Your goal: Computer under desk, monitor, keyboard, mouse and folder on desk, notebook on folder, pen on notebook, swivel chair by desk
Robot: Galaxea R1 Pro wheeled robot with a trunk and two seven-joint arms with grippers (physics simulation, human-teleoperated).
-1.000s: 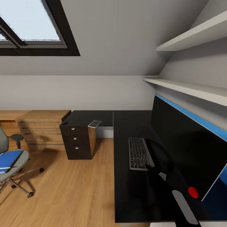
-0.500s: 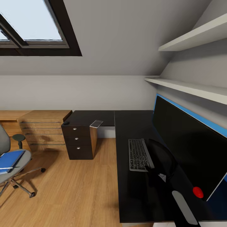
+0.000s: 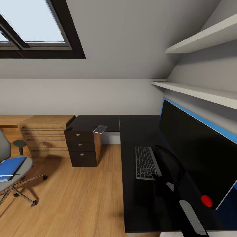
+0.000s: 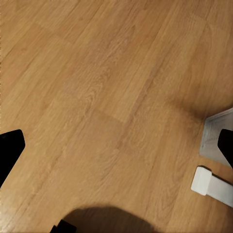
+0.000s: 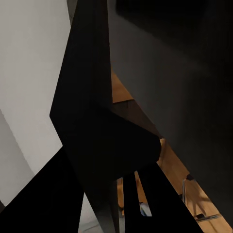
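Two task items show at the desk (image 3: pixel 141 131) from my head cam: the monitor (image 3: pixel 197 151) stands along the desk's blue back panel (image 3: pixel 210 126), and the keyboard (image 3: pixel 146 163) is held in my right gripper just in front of the screen, beside the round stand base. Swivel chair (image 3: pixel 11 164) is well apart from the desk, out on the wood floor (image 3: pixel 75 200), w/ the blue folder (image 3: pixel 11 166) lying on its seat. Black drawer unit (image 3: pixel 84 144) stands under the desk's far wing, a small silver obj on top of it; can't tell what it is. Wooden drawer chest (image 3: pixel 44 135) sits beyond the unit. Left gripper (image 4: pixel 116 150): fingers wide apart over bare floor, nothing between them. Right gripper: view is dark, jaws hold the keyboard.
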